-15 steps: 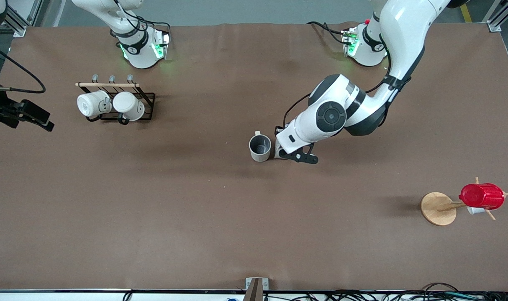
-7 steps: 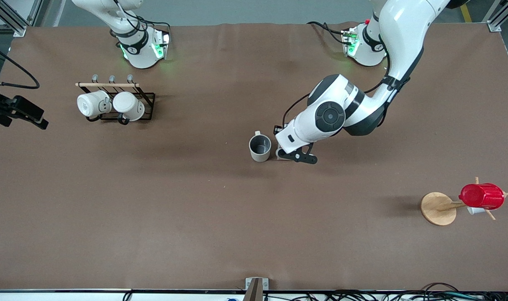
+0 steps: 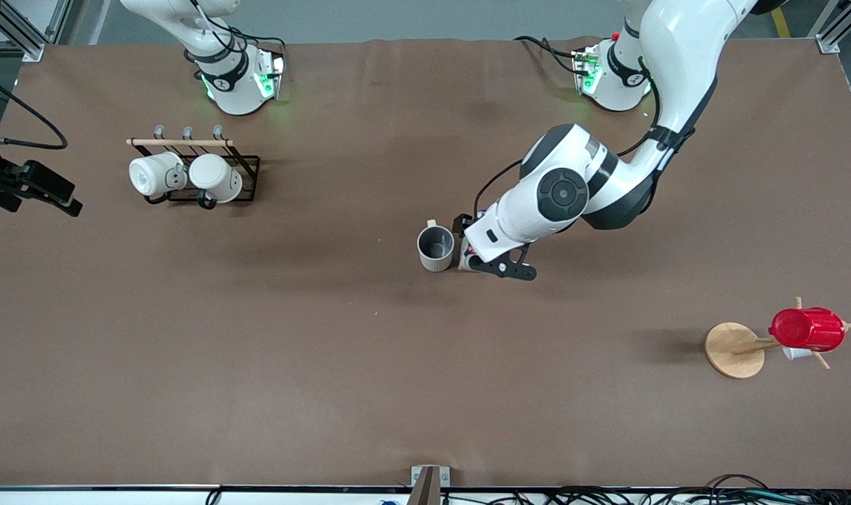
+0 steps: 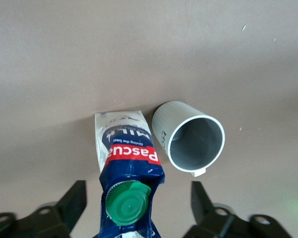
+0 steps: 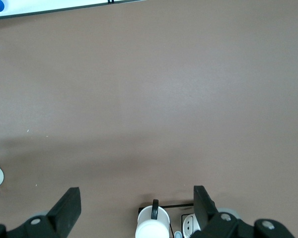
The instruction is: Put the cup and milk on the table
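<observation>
Near the middle of the table (image 3: 327, 365), the left gripper (image 3: 492, 265) hangs low right beside the cup (image 3: 436, 247), which stands upright; the milk (image 3: 465, 263) shows only as a sliver under the wrist, touching or nearly touching the cup. The right gripper (image 3: 29, 191) waits over the right arm's end. From the left wrist, the milk (image 4: 126, 168) stands upright directly between the spread fingers (image 4: 72, 201), neither touching it, so a straight lift looks clear. From the right wrist, that gripper's fingers (image 5: 69, 206) are apart, holding nothing.
</observation>
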